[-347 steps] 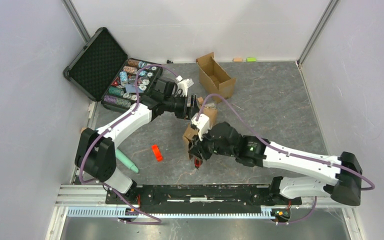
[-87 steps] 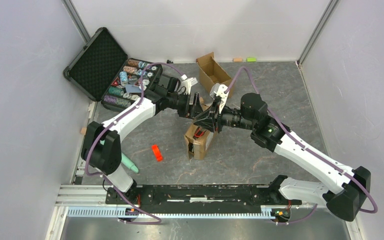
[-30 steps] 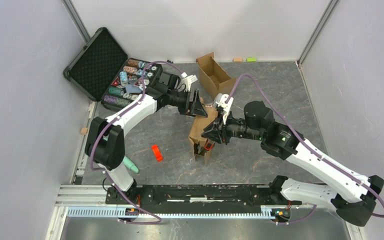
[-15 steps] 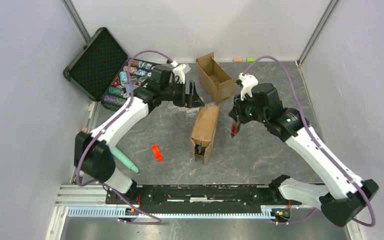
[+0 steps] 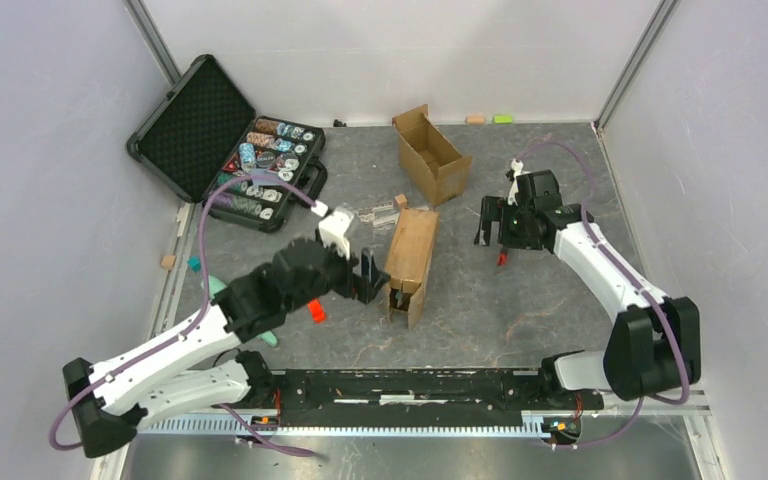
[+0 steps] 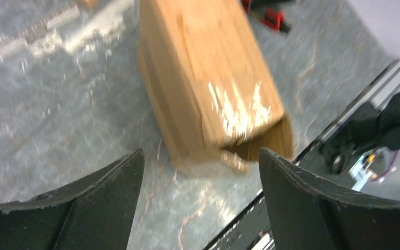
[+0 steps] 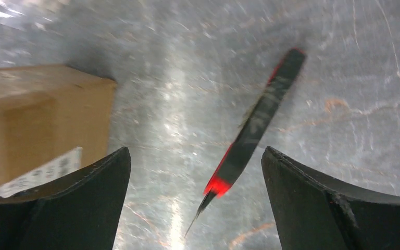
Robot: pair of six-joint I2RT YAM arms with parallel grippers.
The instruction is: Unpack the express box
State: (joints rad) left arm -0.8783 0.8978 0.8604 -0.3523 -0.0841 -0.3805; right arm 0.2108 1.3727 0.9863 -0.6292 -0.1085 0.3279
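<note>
both grippers gaped empty: left gripper (image 5: 372,277) beside the box's (image 5: 410,250) near end, which looked cut open, right gripper (image 5: 493,232) over the cutter (image 7: 255,125) lying right; emptying the box remained.

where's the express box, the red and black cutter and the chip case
express box (image 5: 412,252): top external view, middle of its top face
red and black cutter (image 7: 254,127): right wrist view, middle of its black handle
chip case (image 5: 192,125): top external view, foam-lined open lid
</note>
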